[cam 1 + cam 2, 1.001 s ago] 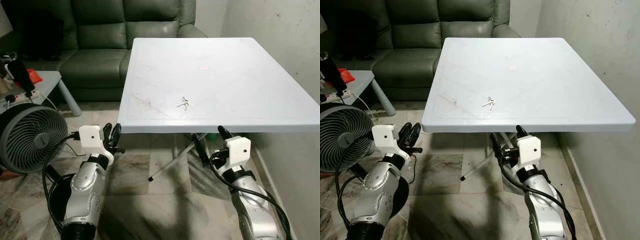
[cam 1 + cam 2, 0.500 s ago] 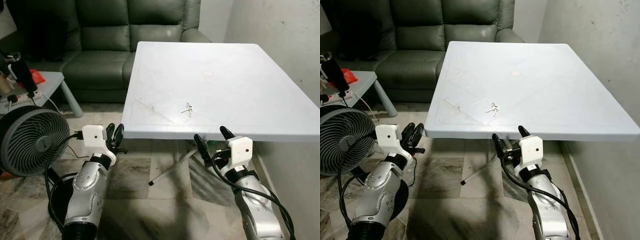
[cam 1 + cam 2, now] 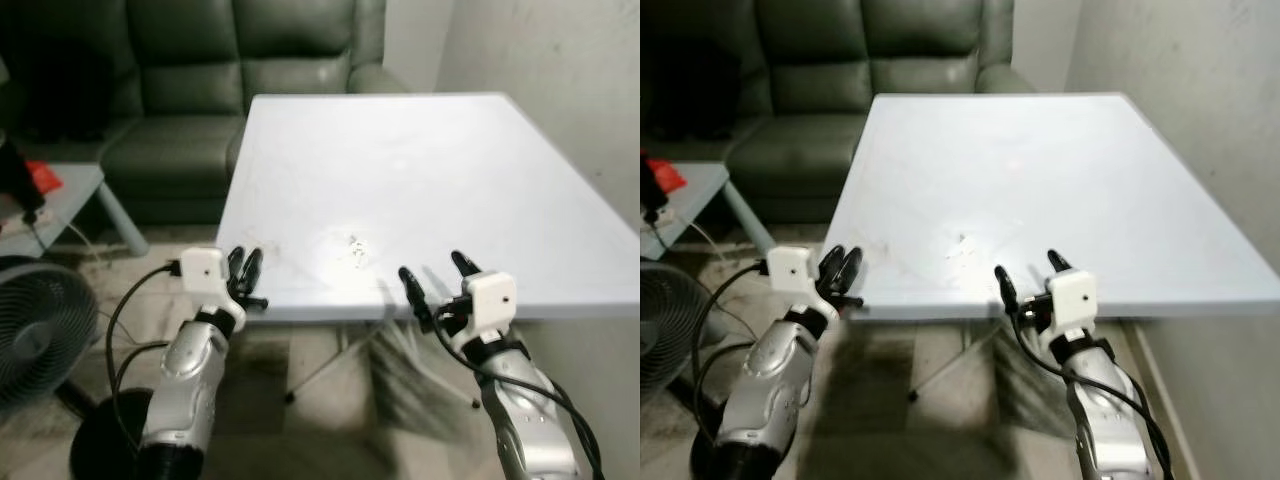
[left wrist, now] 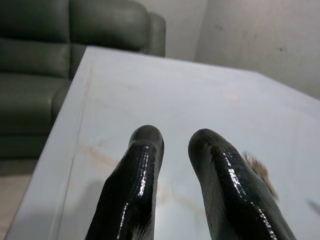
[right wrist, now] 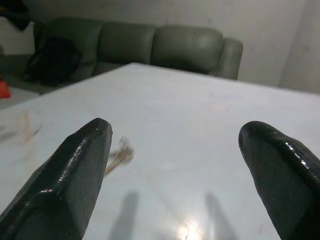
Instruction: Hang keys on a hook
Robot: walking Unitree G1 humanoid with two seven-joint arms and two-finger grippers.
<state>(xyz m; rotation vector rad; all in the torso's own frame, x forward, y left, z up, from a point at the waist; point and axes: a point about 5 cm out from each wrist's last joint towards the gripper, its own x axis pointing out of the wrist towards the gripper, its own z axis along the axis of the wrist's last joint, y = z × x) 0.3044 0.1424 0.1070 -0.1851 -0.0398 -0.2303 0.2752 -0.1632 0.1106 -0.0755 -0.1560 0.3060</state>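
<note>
We stood at the near edge of the white table (image 3: 480, 170), with both arms raised to about the height of its top. Our left gripper (image 3: 246, 264) sat at the table's near left corner, its 2 fingers (image 4: 137, 185) close together with only a narrow gap between them and nothing held. Our right gripper (image 3: 436, 276) hovered over the near edge further right, its 2 fingers (image 5: 75, 170) spread wide and empty. The keys (image 3: 357, 250) lay flat on the tabletop, a little way in from the near edge, between the 2 grippers and nearer the right one; in the right wrist view they showed as a blurred clump (image 5: 120, 155) just beside one fingertip. The tabletop around the keys was bare, giving open room on every side of them. The table's right edge ran close to a pale wall (image 3: 560, 70). Beyond the far edge stood a dark green sofa (image 3: 190, 90). To our left, well apart from the table, were a black floor fan (image 3: 30, 330) and a low grey side table (image 3: 60, 190).
</note>
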